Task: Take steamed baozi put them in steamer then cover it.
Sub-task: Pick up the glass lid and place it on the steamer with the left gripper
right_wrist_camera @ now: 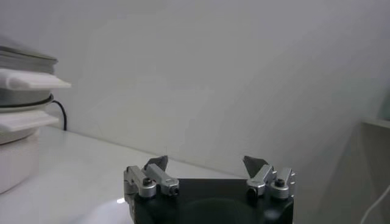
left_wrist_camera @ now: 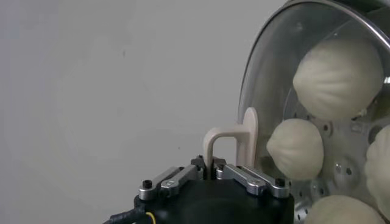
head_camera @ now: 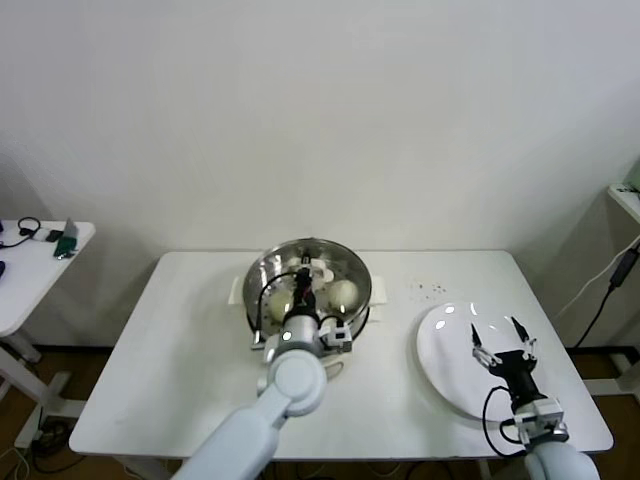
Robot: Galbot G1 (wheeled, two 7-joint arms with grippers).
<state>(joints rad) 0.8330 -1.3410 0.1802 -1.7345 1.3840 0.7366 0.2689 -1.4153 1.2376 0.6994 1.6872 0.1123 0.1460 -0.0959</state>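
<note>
Head view: the left gripper [head_camera: 312,275] is hanging over the steamer [head_camera: 262,278], which is standing mid-worktop [head_camera: 170,370]. It is clamping the white handle [head_camera: 320,271] of the glass lid [head_camera: 345,262], which is lying over the steamer. Steamed baozi [head_camera: 342,293] are sitting inside the steamer, under the glass. The right gripper [head_camera: 502,343] is hovering with fingers spread over the white plate [head_camera: 440,352], right of the steamer.

Left wrist view: the left gripper [left_wrist_camera: 213,173] is pinching the cream lid handle [left_wrist_camera: 234,141]. Steamed baozi [left_wrist_camera: 296,148] are showing through the glass lid [left_wrist_camera: 268,67], resting on the perforated floor of the steamer [left_wrist_camera: 342,171].

Right wrist view: the right gripper [right_wrist_camera: 207,165] is standing wide apart and holding nothing. The steamer [right_wrist_camera: 21,66] is showing at the edge, well apart from it.
</note>
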